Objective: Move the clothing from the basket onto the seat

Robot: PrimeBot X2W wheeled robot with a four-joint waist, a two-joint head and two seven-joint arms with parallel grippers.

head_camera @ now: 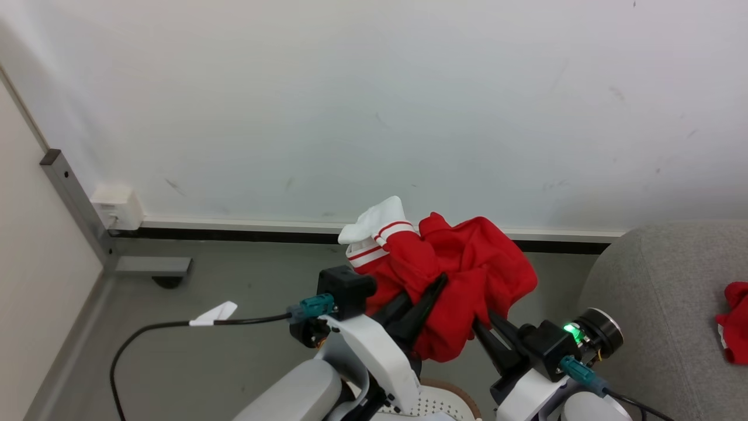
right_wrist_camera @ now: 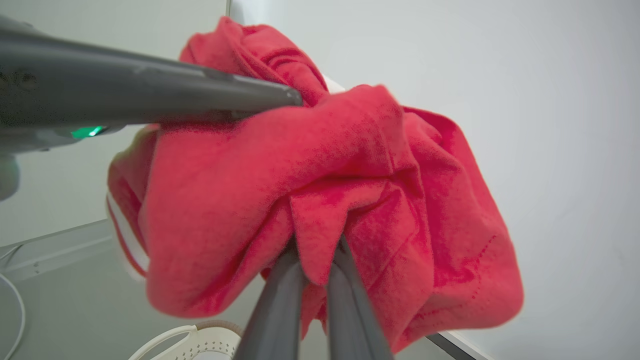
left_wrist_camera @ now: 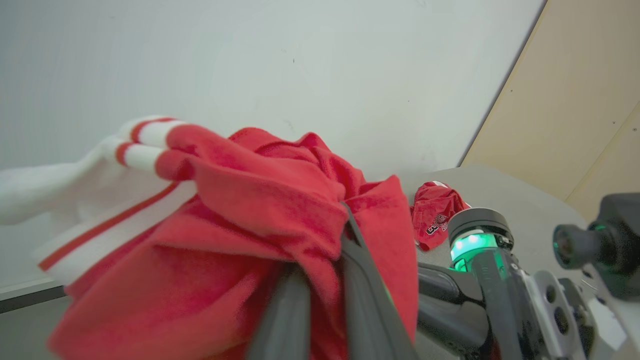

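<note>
1. Left arm (head_camera: 374, 351) rises from bottom centre of the head view, angled up and to the right. Its fingers (head_camera: 426, 301) run into the red bundle.
2. Left jaws: narrow, pinched on a fold of the red garment (head_camera: 473, 263). In the left wrist view the cloth (left_wrist_camera: 225, 225) is bunched between the two fingers (left_wrist_camera: 285, 320).
3. Right arm (head_camera: 529, 383) rises from lower right, angled up and to the left. Green light (head_camera: 571, 332) is lit on its wrist.
4. Right jaws: narrow, clamped on the same garment from the other side. In the right wrist view a fold (right_wrist_camera: 315, 225) is wedged between the fingers (right_wrist_camera: 272, 320).
5. The two arms converge on the bundle. In the right wrist view one left finger (right_wrist_camera: 150, 95) lies across its top.
6. The garment hangs in the air in front of the white wall (head_camera: 374, 88), off the floor (head_camera: 234, 327). A white cuff (head_camera: 377, 231) with red stripes sticks out at the upper left.
7. Basket (head_camera: 435, 406): under the arms at the bottom edge of the head view, with brown rim and perforated wall showing. It is also below the bundle in the right wrist view (right_wrist_camera: 200, 342). Cannot tell what is inside.
8. Sofa (head_camera: 660, 292): on the robot's right. A second red garment (head_camera: 735, 321) lies crumpled on it. The left wrist view shows dark lettering and a 3 on that one (left_wrist_camera: 434, 215).
9. A black cable (head_camera: 152, 330) hangs from the left arm's wrist at left.
</note>
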